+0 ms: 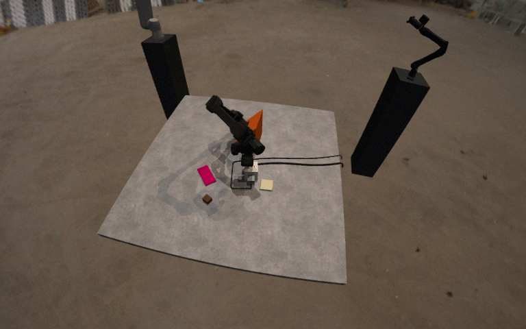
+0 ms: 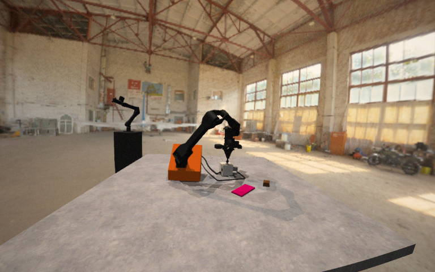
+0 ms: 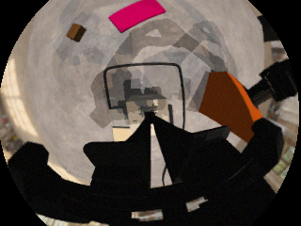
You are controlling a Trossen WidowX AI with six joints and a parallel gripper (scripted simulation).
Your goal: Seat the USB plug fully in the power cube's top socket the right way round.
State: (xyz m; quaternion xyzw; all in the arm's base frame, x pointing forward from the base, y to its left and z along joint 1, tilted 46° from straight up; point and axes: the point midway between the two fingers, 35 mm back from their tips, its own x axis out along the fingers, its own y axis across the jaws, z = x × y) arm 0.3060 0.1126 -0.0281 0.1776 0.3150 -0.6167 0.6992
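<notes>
The power cube (image 1: 253, 167) (image 2: 226, 170) (image 3: 134, 112) is a pale grey block standing on the table, with a darker grey block on one side. My gripper (image 2: 227, 161) (image 3: 150, 120) points straight down, its fingertips together right at the top of the cube. It is shut on the USB plug, which is mostly hidden by the fingertips. The plug's way round and its depth in the socket cannot be made out. In the top view the gripper's body hides the fingertips and part of the cube's top.
Black cables (image 1: 302, 157) (image 2: 224, 179) (image 3: 182, 89) loop around the cube. A cream square (image 1: 266, 185) (image 3: 120, 134) lies beside it. A pink slab (image 1: 206, 175) (image 2: 243, 190) (image 3: 137, 15), a brown block (image 1: 207, 199) (image 2: 266, 183) (image 3: 76, 32) and an orange wedge (image 1: 258, 125) (image 2: 184, 176) (image 3: 225, 101) are nearby.
</notes>
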